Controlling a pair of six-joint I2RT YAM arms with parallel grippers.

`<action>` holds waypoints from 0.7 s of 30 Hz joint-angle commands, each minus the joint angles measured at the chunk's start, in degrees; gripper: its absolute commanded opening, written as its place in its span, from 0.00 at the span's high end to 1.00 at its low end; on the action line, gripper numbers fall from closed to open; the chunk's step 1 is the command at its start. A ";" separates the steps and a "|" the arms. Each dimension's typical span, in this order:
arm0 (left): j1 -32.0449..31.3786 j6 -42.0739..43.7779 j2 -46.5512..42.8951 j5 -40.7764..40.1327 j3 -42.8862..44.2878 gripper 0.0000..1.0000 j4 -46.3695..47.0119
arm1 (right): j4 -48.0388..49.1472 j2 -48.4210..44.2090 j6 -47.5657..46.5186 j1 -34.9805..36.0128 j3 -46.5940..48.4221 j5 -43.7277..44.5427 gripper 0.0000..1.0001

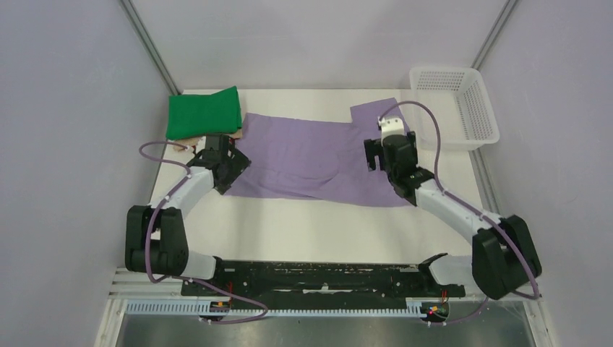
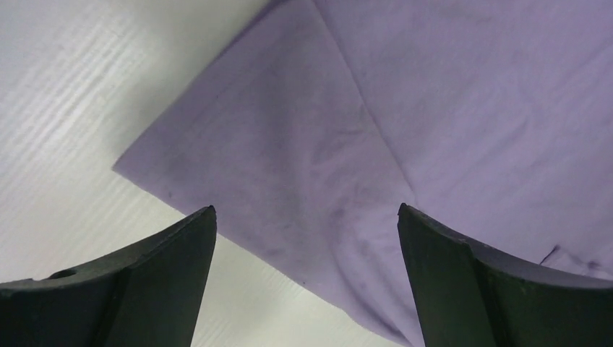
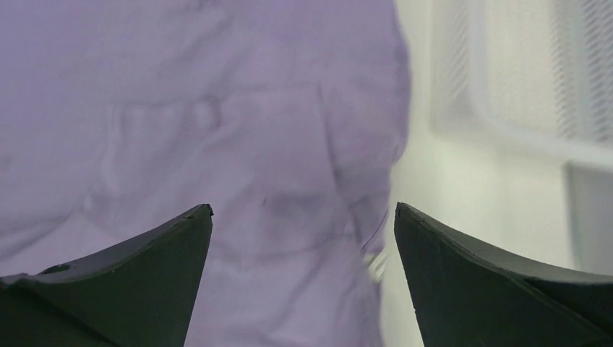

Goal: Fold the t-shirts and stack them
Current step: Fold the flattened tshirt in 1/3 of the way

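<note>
- Across the middle of the table (image 1: 311,238), the purple shirt (image 1: 311,155) lies flat, its near side already folded in, with a sleeve sticking out at its far-right corner.
- Touching the purple shirt's far-left corner sits a green shirt (image 1: 204,112), already folded into a neat thick rectangle. A sliver of tan cloth shows under its near edge, too small to identify.
- Just off the purple shirt's far-right corner stands a white mesh basket (image 1: 483,108), which looks empty from above.
- Judging by this, at least one shirt is folded and placed. The purple shirt has its first fold made and the rest ahead of it, and then it has to go onto the pile.
- The left gripper (image 2: 306,213) hangs over the purple shirt's near-left corner with its fingers spread wide and nothing between them.
- The right gripper (image 3: 303,210) hangs over the purple shirt's right edge, fingers equally wide and empty, with the basket's wall beyond.
- The purple cloth is thin, matte and limp. It shows soft wrinkles, one straight crease running toward the left corner, and a stitched hem along the right edge.
- The green cloth looks denser and smooth, with squared edges. The basket is rigid plastic lattice, and the table is white with a faint grain.
</note>
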 commanded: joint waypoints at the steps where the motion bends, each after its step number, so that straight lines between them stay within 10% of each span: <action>1: -0.11 3.47 4.05 13.25 -2.31 0.00 9.23 | -1.78 -6.82 15.08 -0.61 -10.53 -13.72 0.02; 21: 0.12 6.27 10.94 2.47 -2.43 0.00 -2.52 | 1.30 3.25 28.29 -20.99 -21.90 -29.52 0.02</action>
